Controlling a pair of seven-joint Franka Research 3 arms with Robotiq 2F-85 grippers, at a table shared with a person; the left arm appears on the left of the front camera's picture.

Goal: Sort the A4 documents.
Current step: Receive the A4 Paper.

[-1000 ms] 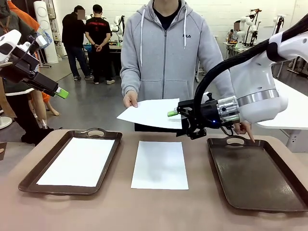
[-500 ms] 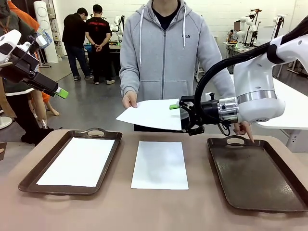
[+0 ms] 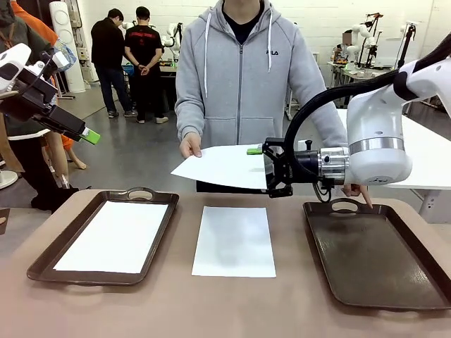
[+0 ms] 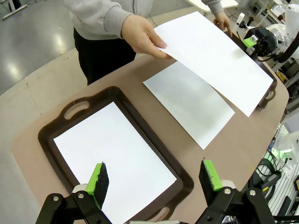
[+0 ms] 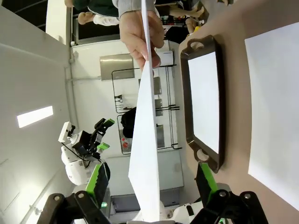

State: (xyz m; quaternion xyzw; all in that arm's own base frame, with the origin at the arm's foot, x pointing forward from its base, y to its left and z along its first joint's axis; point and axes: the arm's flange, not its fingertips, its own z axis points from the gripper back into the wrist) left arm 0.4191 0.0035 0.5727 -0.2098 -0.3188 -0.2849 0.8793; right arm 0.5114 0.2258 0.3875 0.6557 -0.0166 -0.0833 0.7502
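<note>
Indoors, left gripper and right gripper gape wide above the tan table.

White right arm, silver wrist ring, black cable, black green-padded pincer.

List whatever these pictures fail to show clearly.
- Front view: right gripper's lower finger, behind the held sheet.
- Front view: person's hand by the right tray, mostly behind the right arm.
- Front view: right tray's near corner, past the picture's edge.
- Left tray: whether its paper is one sheet or several, too thin to tell.
</note>
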